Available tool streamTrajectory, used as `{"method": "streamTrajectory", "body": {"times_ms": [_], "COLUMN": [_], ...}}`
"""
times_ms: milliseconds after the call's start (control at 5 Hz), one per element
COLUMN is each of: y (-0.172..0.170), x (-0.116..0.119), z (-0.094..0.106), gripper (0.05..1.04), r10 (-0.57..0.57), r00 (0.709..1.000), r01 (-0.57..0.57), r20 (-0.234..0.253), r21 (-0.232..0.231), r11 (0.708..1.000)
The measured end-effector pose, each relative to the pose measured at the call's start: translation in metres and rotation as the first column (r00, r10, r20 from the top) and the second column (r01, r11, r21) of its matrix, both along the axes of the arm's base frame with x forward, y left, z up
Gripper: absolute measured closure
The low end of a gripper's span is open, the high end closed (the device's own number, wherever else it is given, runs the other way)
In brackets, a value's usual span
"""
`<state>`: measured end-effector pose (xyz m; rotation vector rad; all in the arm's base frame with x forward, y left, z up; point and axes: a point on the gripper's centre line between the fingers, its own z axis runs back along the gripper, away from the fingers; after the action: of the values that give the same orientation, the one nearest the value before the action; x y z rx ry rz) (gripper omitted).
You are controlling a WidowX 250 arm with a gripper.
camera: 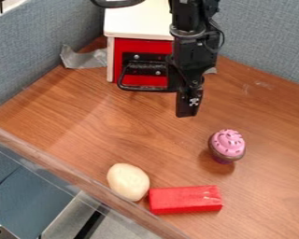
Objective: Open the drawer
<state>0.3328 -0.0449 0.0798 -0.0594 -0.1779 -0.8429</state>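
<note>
The black gripper (188,105) hangs at the upper middle, pointing down, over the right part of the small cabinet's front. Behind and to the left of it is the red drawer (161,45), flush in a white cabinet (136,22). A black handle (136,87) loops out from the drawer front. The handle's right end meets the gripper's outline; whether they touch, I cannot tell. The arm hides the drawer's right side.
A pink-topped cupcake (227,144) stands at the right of the wooden table (114,126). Near the front edge lie a pale egg-shaped object (127,182) and a red block (185,200). Grey tape (83,58) sticks beside the cabinet. Blue-grey panels (39,51) border the back.
</note>
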Motion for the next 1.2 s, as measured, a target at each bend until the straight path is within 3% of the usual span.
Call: {"method": "streamTrajectory", "body": {"times_ms": [400, 1000, 1200], "y": [0.012, 0.03, 0.036], "x": [0.002, 0.013, 0.016], "z": [-0.018, -0.011, -0.011], "gripper": [0.083, 0.083, 0.083], "r10": [0.014, 0.034, 0.033], "r00": [0.998, 0.997, 0.999], "r01": [-0.014, -0.036, -0.033], "r20": [-0.067, -0.062, -0.043], "r21": [-0.006, -0.023, 0.002], "r11": [1.0, 0.999, 0.999]}}
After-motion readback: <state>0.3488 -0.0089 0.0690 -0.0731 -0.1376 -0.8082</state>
